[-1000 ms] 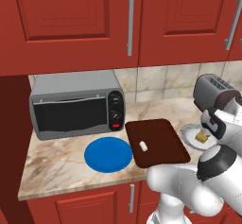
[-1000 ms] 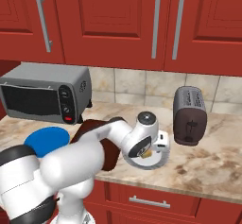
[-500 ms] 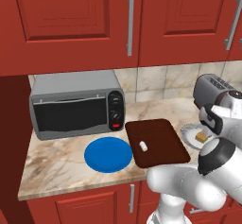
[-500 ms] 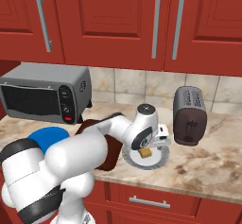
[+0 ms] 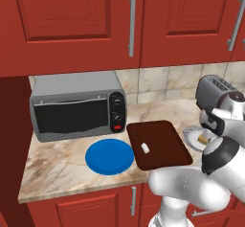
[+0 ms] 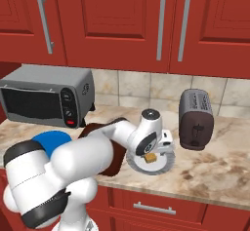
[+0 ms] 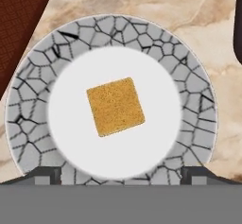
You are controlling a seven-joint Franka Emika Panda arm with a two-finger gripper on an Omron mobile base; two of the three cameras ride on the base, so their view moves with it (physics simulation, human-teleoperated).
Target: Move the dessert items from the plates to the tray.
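End effector (image 7: 121, 175) hangs over the pale grey-white plate (image 7: 33, 124), looking straight down at it; fingertips (image 7: 47, 174) sit wide apart at the plate's near rim, jaws spread, gripping nothing. In the right base view the end effector (image 6: 152, 153) is low over the same plate (image 6: 166, 163), just above the cube.

Tan-brown cube (image 7: 115, 106) lies flat in the smooth white centre of the plate, turned a bit askew, clear of both fingertips. Same cube (image 5: 206, 136) shows on the plate (image 5: 190, 136) in the left base view, partly behind the arm; also visible at (image 6: 152, 157).

Plate has a cracked, ridged grey rim and rests on the marble tabletop (image 7: 179, 10), just beside the tray, not touching as far as I can tell.

Dark reddish-brown tray (image 5: 165, 144) lies flat left of that plate; its corner shows at (image 7: 19, 20). White cylinder (image 5: 145, 147) already lies on the tray, near its left-middle part.

Blue plate (image 5: 109, 156) sits left of the tray, just beside it, nothing on it; part of it visible at (image 6: 49, 140).

Further back: toaster oven (image 5: 76, 107) against the wall behind the blue plate, toaster (image 6: 196, 119) on the right behind the grey plate. Red cabinets (image 5: 134, 25) above.
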